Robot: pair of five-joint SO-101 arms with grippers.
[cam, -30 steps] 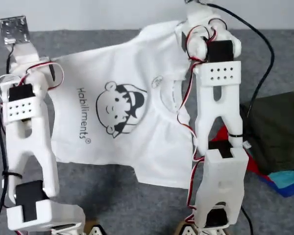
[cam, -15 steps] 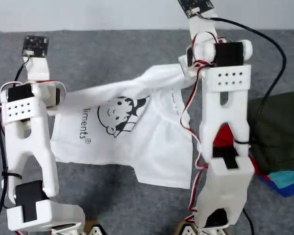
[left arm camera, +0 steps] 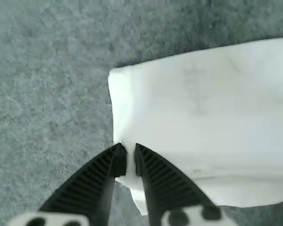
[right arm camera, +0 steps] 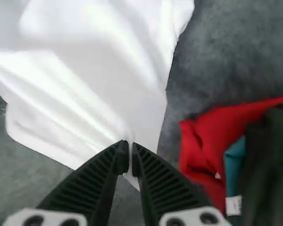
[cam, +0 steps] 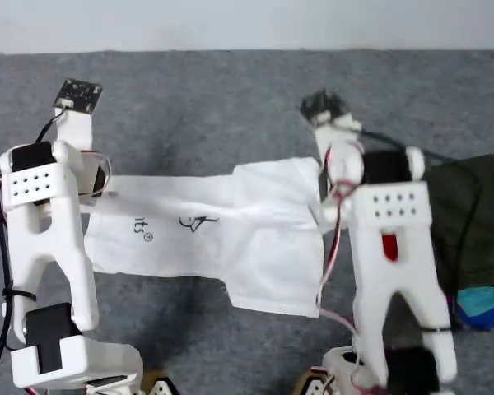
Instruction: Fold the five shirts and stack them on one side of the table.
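Observation:
A white shirt [cam: 230, 239] lies across the grey table, its far half doubled over toward the near edge so only a bit of the black print shows. My left gripper [left arm camera: 126, 153] is shut on the shirt's [left arm camera: 203, 108] folded corner at the shirt's left end. At the shirt's right end, beside the pile, my right gripper [right arm camera: 127, 148] is shut on an edge of the white cloth [right arm camera: 85, 75]. In the high view the left arm [cam: 41, 206] stands over the shirt's left end and the right arm [cam: 387, 222] over its right end.
A pile of other shirts sits at the right edge of the table: dark green [cam: 469, 222] on top, blue [cam: 482, 304] below, red [right arm camera: 212, 141] and teal [right arm camera: 233, 165] close to my right gripper. Bare grey table [cam: 214, 107] lies beyond the shirt.
Both arms have drawn the shirt's far edge up and back toward the near side, folding it over. The printed face is now mostly covered.

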